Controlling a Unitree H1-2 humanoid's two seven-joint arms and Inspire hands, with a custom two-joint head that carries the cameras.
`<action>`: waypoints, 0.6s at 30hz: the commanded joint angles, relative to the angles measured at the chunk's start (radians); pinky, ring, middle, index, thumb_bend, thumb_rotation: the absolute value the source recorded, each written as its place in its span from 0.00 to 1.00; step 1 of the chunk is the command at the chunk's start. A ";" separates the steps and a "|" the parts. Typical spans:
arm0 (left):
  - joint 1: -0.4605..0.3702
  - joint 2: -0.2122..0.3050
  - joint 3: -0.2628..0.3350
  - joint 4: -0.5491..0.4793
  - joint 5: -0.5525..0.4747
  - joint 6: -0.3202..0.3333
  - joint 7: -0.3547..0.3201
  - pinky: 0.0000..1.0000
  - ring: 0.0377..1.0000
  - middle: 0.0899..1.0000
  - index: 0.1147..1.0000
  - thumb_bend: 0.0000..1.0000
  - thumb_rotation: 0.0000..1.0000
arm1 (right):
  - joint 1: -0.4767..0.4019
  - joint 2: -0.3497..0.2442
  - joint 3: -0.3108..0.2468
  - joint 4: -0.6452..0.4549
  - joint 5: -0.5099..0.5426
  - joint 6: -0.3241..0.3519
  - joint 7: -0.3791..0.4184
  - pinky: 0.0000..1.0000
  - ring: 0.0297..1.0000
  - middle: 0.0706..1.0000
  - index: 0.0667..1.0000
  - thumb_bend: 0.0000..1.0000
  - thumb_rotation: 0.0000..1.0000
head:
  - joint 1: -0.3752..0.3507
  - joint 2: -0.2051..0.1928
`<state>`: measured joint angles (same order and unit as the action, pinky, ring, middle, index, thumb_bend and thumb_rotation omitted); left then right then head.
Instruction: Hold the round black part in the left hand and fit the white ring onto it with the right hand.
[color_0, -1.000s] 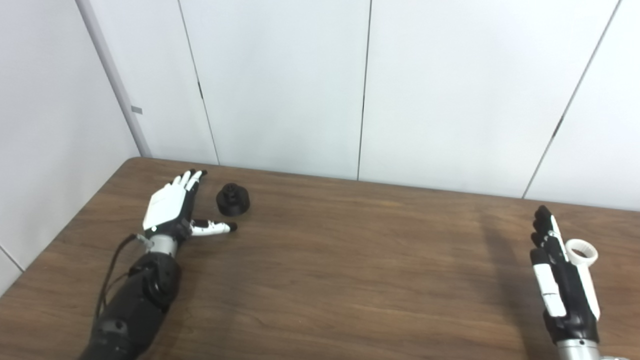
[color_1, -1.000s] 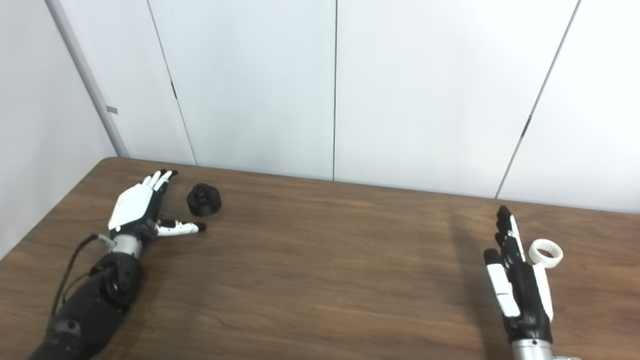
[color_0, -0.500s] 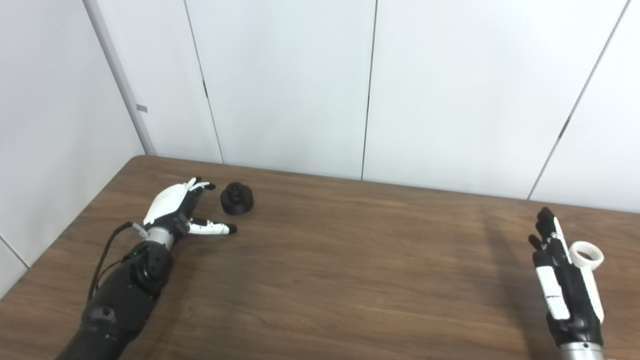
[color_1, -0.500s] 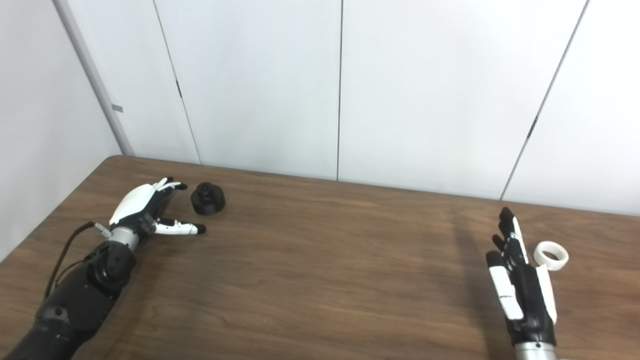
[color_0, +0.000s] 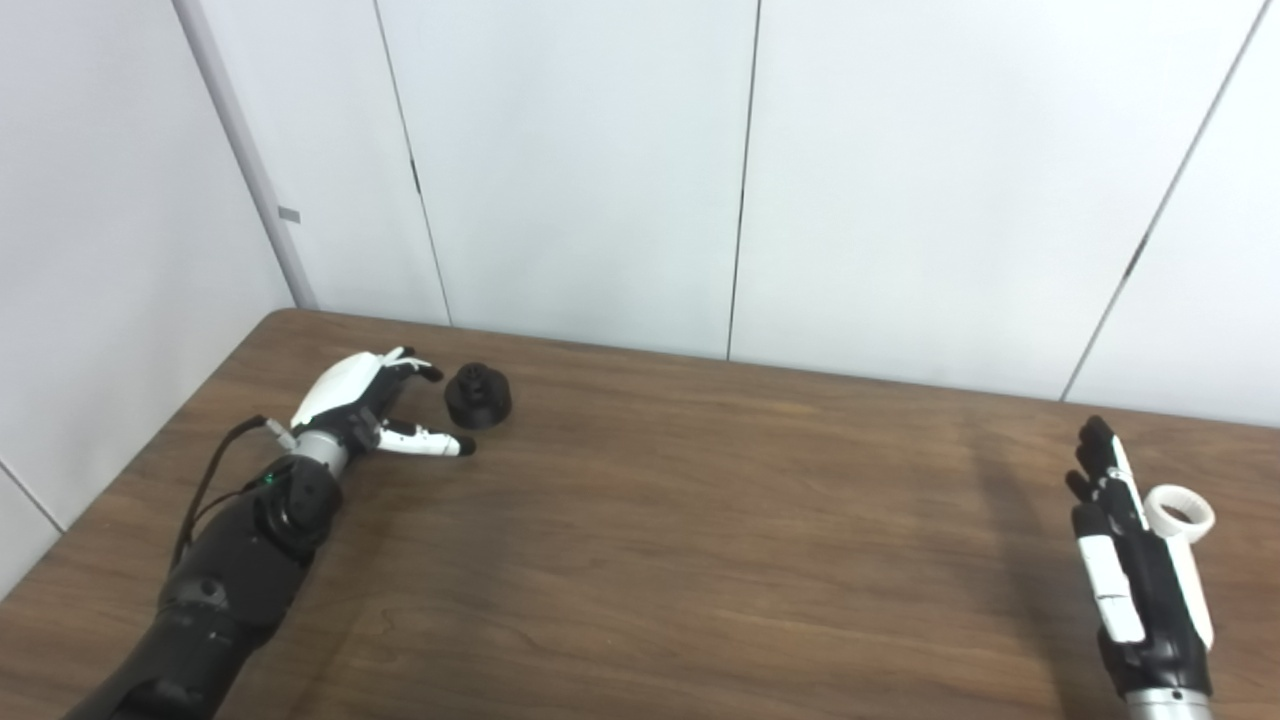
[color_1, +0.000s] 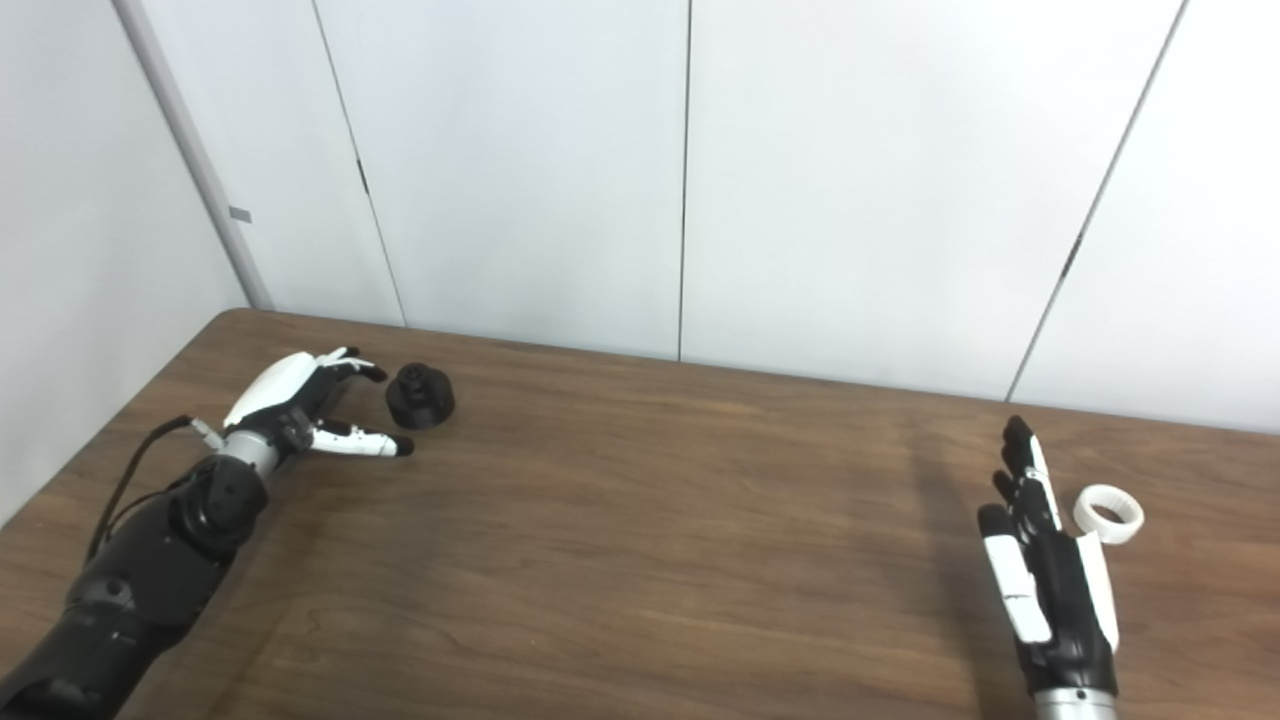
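Task barely starting, nothing grasped yet. Left hand (color_0: 345, 405) is hovering empty, fingers spread and curling, with the round black part (color_0: 478, 397) sitting on the table (color_0: 650, 520) just beside its fingertips, untouched. Right hand (color_1: 1050, 580) is standing edge-up, fingers straight and apart, holding nothing; white ring (color_1: 1108, 514) is lying just beyond its outer side. Both pickups and the fitting are remaining.
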<state>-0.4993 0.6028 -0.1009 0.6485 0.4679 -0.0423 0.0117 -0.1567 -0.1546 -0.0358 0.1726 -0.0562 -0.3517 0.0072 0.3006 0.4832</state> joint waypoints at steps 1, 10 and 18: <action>-0.070 0.036 0.003 0.004 -0.003 -0.022 0.006 1.00 1.00 0.98 0.78 1.00 0.43 | 0.085 -0.003 0.007 0.061 -0.006 -0.011 0.006 0.95 1.00 1.00 1.00 0.46 0.93 | 0.003 0.002; -0.117 0.032 -0.028 0.072 0.012 -0.050 0.012 1.00 1.00 0.98 0.77 1.00 0.43 | 0.100 0.002 0.007 0.025 0.023 0.014 0.023 0.93 1.00 1.00 1.00 0.47 0.92 | 0.001 0.014; -0.136 0.030 -0.049 0.130 0.019 -0.084 0.032 1.00 1.00 0.97 0.76 1.00 0.39 | 0.104 0.006 0.007 0.018 -0.004 0.019 0.014 0.96 1.00 1.00 1.00 0.47 0.93 | -0.001 0.016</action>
<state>-0.5775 0.6022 -0.1526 0.7759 0.4810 -0.1011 0.0146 -0.1361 -0.1600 -0.0371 0.1392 -0.0513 -0.3259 0.0273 0.2991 0.4985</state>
